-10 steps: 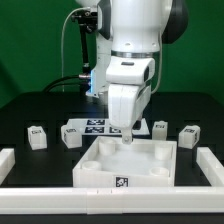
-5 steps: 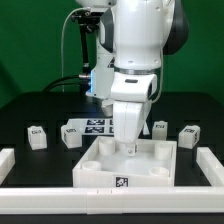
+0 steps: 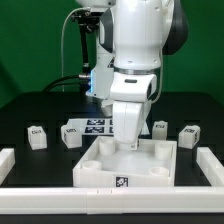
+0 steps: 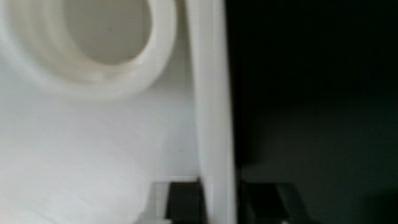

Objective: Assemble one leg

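Your arm (image 3: 135, 50) fills the middle of the exterior view, reaching straight down over the dark bench (image 3: 30, 105). Below it lies the large white square tray (image 3: 100, 172), with a tag on its front wall. A low white rail (image 3: 10, 162) borders the bench. The marker board (image 3: 88, 128) lies flat behind the tray, towards the exterior view's left. One leg (image 3: 37, 137) stands on the bench further left, well apart from the tray. A second leg (image 3: 160, 128) and a third leg (image 3: 188, 133) stand near the tray's far corner on the exterior view's right. None is held. The pincer (image 3: 130, 146) is down at the tray's rear wall. In the wrist view that wall (image 4: 208, 100) runs between the fingers (image 4: 175, 202), beside a round hole (image 4: 98, 35). You cannot tell whether they are pressing on it
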